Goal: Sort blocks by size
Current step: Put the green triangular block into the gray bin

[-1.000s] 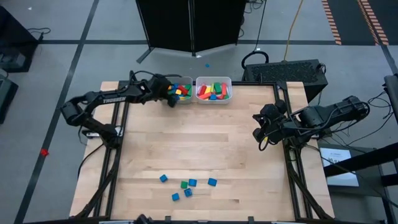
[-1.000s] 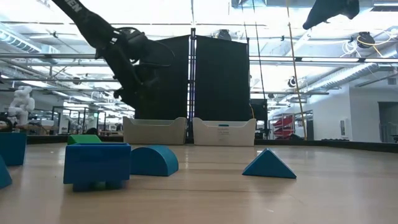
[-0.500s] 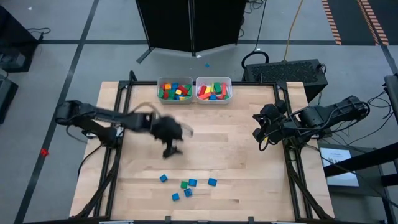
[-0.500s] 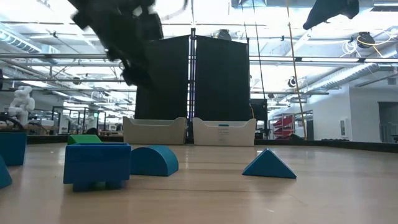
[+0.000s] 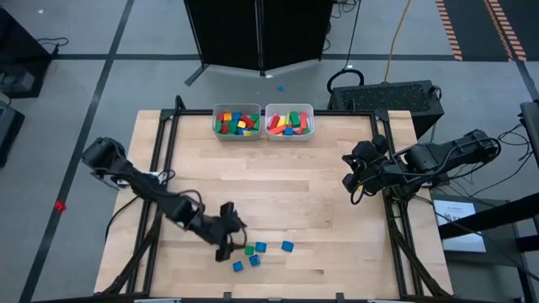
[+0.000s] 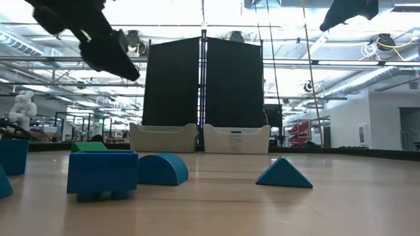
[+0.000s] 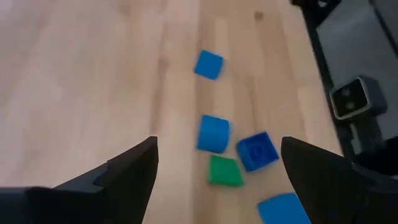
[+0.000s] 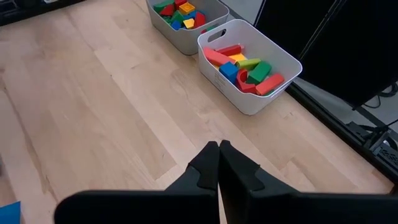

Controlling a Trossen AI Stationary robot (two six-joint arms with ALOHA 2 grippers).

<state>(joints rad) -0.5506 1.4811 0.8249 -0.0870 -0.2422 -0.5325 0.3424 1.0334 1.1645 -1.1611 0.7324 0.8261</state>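
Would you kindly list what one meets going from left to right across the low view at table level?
Blue block at the edge → green block → blue arched block → blue half-round block → left bin → right bin → blue triangular block.

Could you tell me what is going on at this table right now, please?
The left gripper, fingers open and empty, hangs over a handful of small blue and green toy blocks loose on the wooden table. Two pale plastic bins at the far edge already hold many coloured blocks. The right gripper waits shut at the table's right side.
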